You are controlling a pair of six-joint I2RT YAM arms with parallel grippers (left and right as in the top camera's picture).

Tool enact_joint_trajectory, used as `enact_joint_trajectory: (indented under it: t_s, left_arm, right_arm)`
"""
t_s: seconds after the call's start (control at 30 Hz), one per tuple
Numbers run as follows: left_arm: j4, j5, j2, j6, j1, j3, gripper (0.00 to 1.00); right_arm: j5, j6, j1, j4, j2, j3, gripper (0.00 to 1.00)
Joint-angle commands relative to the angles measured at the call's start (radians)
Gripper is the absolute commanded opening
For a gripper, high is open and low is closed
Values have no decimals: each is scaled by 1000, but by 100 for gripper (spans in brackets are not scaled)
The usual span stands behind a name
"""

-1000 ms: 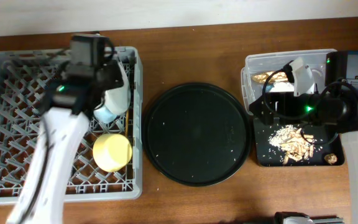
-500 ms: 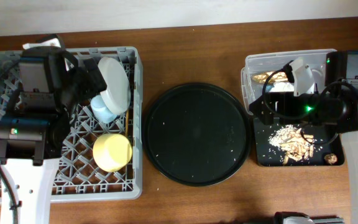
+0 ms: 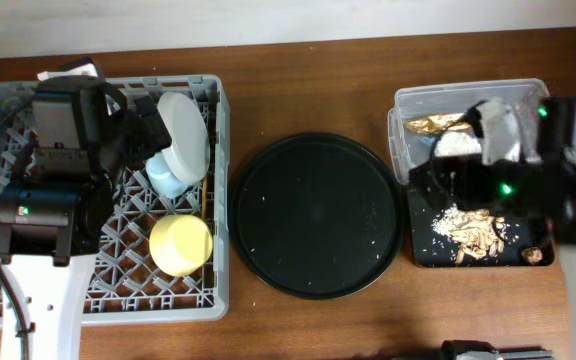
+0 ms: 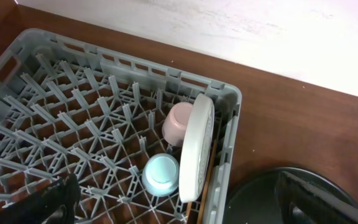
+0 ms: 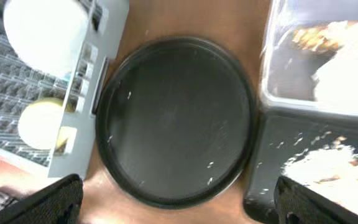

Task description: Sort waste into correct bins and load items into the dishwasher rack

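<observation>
The grey dishwasher rack (image 3: 218, 215) holds the pale plate (image 3: 183, 135) on edge against its right wall, the blue cup (image 3: 166, 180), the yellow bowl (image 3: 180, 244) and the chopsticks (image 3: 203, 200). The left wrist view adds the pink cup (image 4: 179, 123) behind the plate (image 4: 194, 146). My left gripper (image 4: 182, 208) hovers open over the rack, holding nothing. The clear tub (image 3: 400, 110) contains the gold wrapper (image 3: 438, 123) and white napkin (image 3: 458, 143). Food scraps (image 3: 473, 228) lie in the black tray (image 3: 423, 250). My right gripper (image 5: 179, 199) is open and empty above the bins.
A round black serving tray (image 3: 318, 215) sits between the rack and the bins, with a few pale crumbs on it. Bare wooden table shows along the front and back edges. The right arm covers part of the tub and black tray.
My left gripper opened, let go of the plate and drew back to the left; the plate now stands on edge in the rack. The right arm is shifting slightly and looks blurred.
</observation>
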Motion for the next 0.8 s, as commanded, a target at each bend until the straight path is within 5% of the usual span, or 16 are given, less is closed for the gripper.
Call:
enact_joint_trajectory:
  t_s: [0.0,0.17,0.3,0.53,0.77]
  left_arm:
    - [-2,-14,1,-2,2,2,99]
    - [-2,-14,1,-2,2,2,99]
    - [-2,-14,1,-2,2,2,99]
    - [-2,-14,1,-2,2,2,99]
    - [-2,-14,1,-2,2,2,99]
  right_arm:
    - [98,-2,21,160,-203,-10,99]
    - [279,-2,211,800,-592,-356,99]
    - [336,-2,218,1151,-916,-762,99]
    - [343,2,168,1356,-1182,-1272,99]
    - [378,2,169,1425,-1182,-1455,99]
